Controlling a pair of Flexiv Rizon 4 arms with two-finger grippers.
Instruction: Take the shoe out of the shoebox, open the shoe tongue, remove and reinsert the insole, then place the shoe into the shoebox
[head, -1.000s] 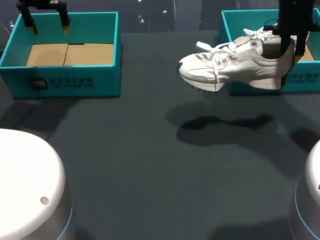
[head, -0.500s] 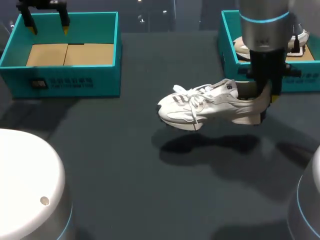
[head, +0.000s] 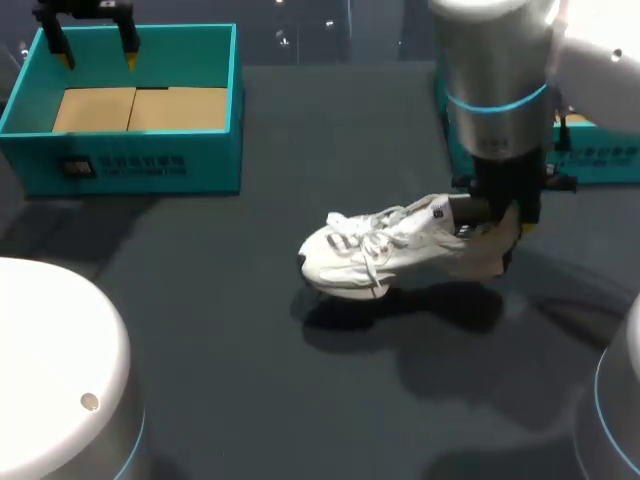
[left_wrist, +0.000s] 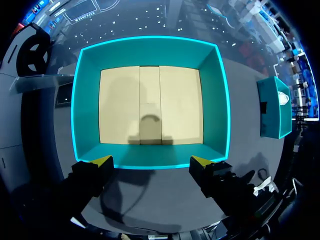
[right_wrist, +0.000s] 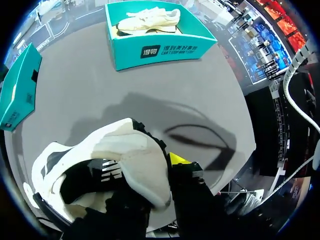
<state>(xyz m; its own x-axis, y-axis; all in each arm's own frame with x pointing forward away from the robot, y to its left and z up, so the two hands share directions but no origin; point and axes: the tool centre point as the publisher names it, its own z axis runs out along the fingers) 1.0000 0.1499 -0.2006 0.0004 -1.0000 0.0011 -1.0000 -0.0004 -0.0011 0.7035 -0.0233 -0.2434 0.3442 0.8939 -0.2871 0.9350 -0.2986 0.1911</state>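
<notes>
white shoe held by its heel over the bench

the right pincer (head: 503, 222) is clamped on the heel of the white shoe (head: 395, 250). one finger is down inside the shoe. the other finger (right_wrist: 177, 160), with its yellow tip, sits on the back of the heel. the shoe lies about level with its toe pointing to my left, and its laces are loose on top. it is out of the box and well above the middle of the dark bench (head: 200, 330). its shadow is right under it. the sole does not touch the bench. the right box (right_wrist: 160, 50) stands behind the right arm, and the other shoe (right_wrist: 147, 20) lies inside it. the left pincer (left_wrist: 151, 161) is well apart from all this, at the back left. its fingers are wide apart. it hangs over one wall of the left box (left_wrist: 87, 100), which has a brown cardboard floor (left_wrist: 150, 105).
</notes>
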